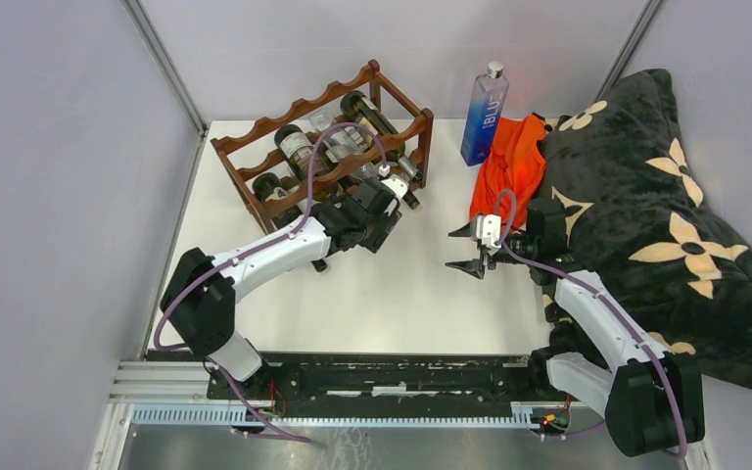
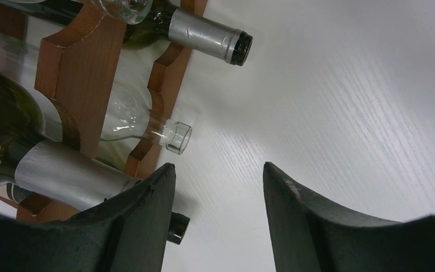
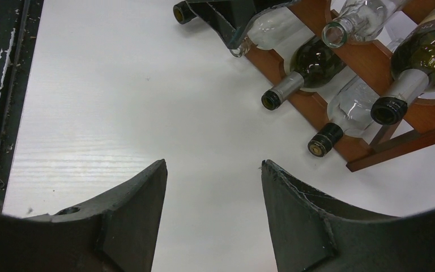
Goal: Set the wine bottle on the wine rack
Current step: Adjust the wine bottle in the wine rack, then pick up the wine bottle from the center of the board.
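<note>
By reddish-brown wooden wine rack (image 2: 85, 62), left tool (image 2: 218, 167) apart and empty, right tool (image 3: 212, 164) likewise; dark-green glass wine bottle (image 2: 62, 175) likely heavy, slick, fragile: grip mid-body.

Plain pale-grey walls (image 1: 59, 147) enclose a white table (image 1: 401, 304); metal posts (image 1: 162, 64) rise at eleven and one o'clock; soft, even light.

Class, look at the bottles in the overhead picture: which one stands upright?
The tall blue bottle with a silver cap, beside the orange cloth. All the others lie on their sides in the wine rack.
</note>
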`<state>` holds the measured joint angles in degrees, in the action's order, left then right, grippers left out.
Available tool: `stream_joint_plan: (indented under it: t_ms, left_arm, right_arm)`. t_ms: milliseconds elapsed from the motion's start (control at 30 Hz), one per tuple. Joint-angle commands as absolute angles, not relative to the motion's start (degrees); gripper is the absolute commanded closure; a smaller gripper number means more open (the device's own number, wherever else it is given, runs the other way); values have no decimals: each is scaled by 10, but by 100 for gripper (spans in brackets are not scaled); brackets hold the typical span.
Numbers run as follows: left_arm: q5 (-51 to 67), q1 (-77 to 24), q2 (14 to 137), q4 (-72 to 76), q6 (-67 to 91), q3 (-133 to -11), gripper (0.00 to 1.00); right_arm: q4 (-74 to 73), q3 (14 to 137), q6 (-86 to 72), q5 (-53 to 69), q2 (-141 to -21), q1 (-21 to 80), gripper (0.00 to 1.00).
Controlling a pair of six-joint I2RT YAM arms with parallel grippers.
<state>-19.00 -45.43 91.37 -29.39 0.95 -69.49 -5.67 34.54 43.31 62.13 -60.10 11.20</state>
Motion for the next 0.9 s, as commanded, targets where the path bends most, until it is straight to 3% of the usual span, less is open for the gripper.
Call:
stream_joint_plan:
  t_ms: [0, 267, 667, 867]
  left_arm:
    - [-217, -443, 915, -289, -7, -727, 35]
    - [-197, -439, 915, -290, -5, -732, 35]
    - [7, -439, 807, -272, 28, -687, 33]
    - [50, -439, 752, -268, 27, -715, 26]
  right_arm:
    - [-54, 361, 445, 643, -601, 110, 33]
    - [-57, 361, 447, 642, -601, 110, 33]
    - [-84, 368, 482, 627, -596, 107, 33]
    - [-93, 371, 492, 628, -592, 101, 32]
